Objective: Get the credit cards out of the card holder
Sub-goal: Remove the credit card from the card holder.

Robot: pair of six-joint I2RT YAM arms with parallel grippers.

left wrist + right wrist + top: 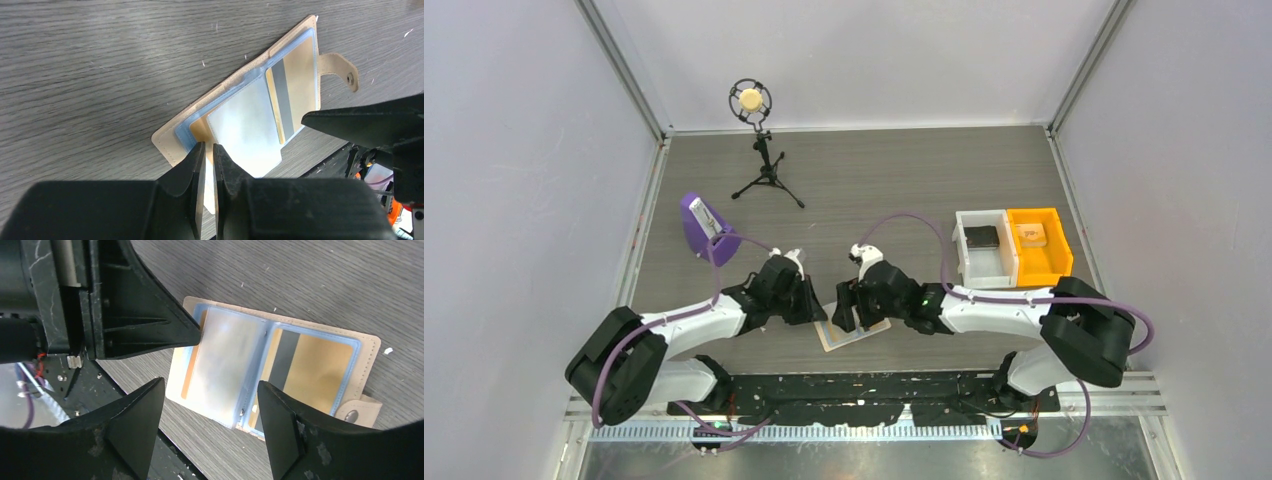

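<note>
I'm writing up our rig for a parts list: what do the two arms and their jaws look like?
The left arm and right arm match: white shells on the long links, chunky black joints. A purple cable loops along each. The jaws are matte black wedges tapering to blunt tips, scuffed with pale scratches. A small green light glows on the right arm.

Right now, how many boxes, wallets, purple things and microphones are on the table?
Boxes: 2, a white bin and an orange bin
Wallets: 1, the card holder
Purple things: 1, the purple stand
Microphones: 1, the microphone
Total: 5
</note>
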